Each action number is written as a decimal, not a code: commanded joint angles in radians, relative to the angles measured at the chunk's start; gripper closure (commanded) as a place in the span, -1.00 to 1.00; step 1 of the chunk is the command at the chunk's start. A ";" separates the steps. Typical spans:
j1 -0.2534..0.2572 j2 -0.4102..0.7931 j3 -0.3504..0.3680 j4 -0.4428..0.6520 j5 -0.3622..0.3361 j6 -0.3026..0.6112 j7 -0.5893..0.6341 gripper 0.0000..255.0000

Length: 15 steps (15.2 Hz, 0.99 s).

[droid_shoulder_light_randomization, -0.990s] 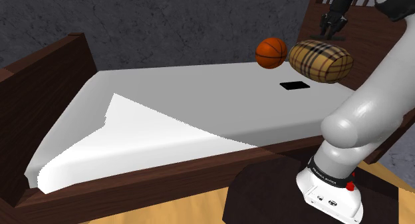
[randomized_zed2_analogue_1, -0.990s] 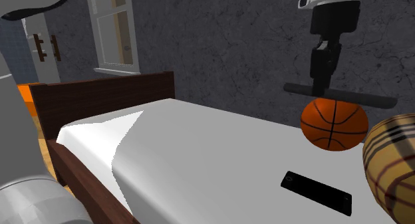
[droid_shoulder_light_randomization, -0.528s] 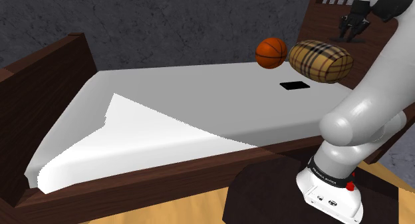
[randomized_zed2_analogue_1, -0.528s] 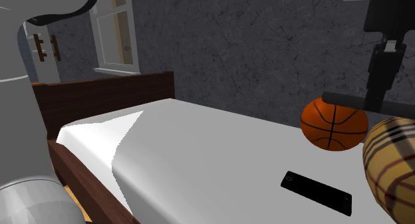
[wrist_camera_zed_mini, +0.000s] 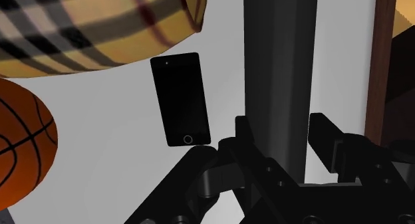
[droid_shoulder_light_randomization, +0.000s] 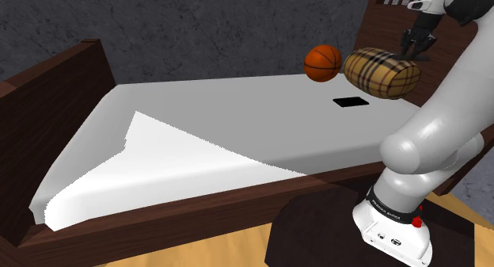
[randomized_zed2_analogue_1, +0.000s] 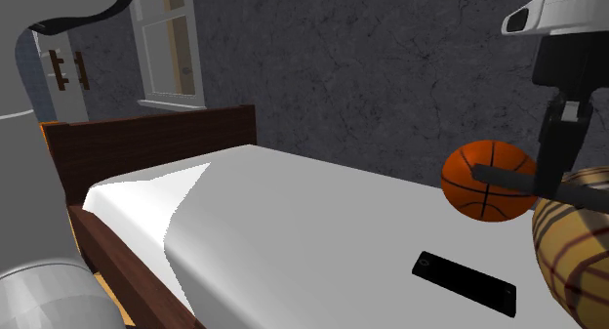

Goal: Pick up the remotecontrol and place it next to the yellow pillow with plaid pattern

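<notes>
My gripper point(droid_shoulder_light_randomization: 415, 50) hangs above the bed just behind the plaid yellow-brown pillow point(droid_shoulder_light_randomization: 382, 71), shut on a long dark bar, the remote control point(randomized_zed2_analogue_1: 503, 176). In the wrist view the remote control point(wrist_camera_zed_mini: 279, 70) runs straight out between the two fingers of the gripper point(wrist_camera_zed_mini: 282, 141), which clasp it. From the second exterior view the gripper point(randomized_zed2_analogue_1: 548, 181) sits over the pillow point(randomized_zed2_analogue_1: 576, 239), with the bar reaching across in front of the basketball point(randomized_zed2_analogue_1: 483, 195). The pillow point(wrist_camera_zed_mini: 86, 23) lies beside the held remote.
An orange basketball point(droid_shoulder_light_randomization: 322, 62) rests against the pillow. A flat black phone-like slab point(droid_shoulder_light_randomization: 351, 101) point(wrist_camera_zed_mini: 179, 100) lies on the white bed point(droid_shoulder_light_randomization: 237, 123) in front of the pillow. Dark wooden boards point(droid_shoulder_light_randomization: 55, 83) frame the bed. The stand point(droid_shoulder_light_randomization: 332, 234) is at lower right.
The gripper carried the remote from above the basketball toward the shoulder view's right, past the pillow, then dropped a little lower behind it. Nothing on the bed moved.
</notes>
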 commanded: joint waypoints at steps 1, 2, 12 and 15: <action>0.000 -0.002 0.001 -0.028 -0.001 0.027 0.001 1.00; 0.000 -0.004 0.001 -0.043 -0.003 0.041 0.001 1.00; -0.001 -0.005 -0.001 -0.179 -0.003 0.175 -0.004 1.00; -0.002 0.000 -0.002 -0.214 0.002 0.215 -0.009 1.00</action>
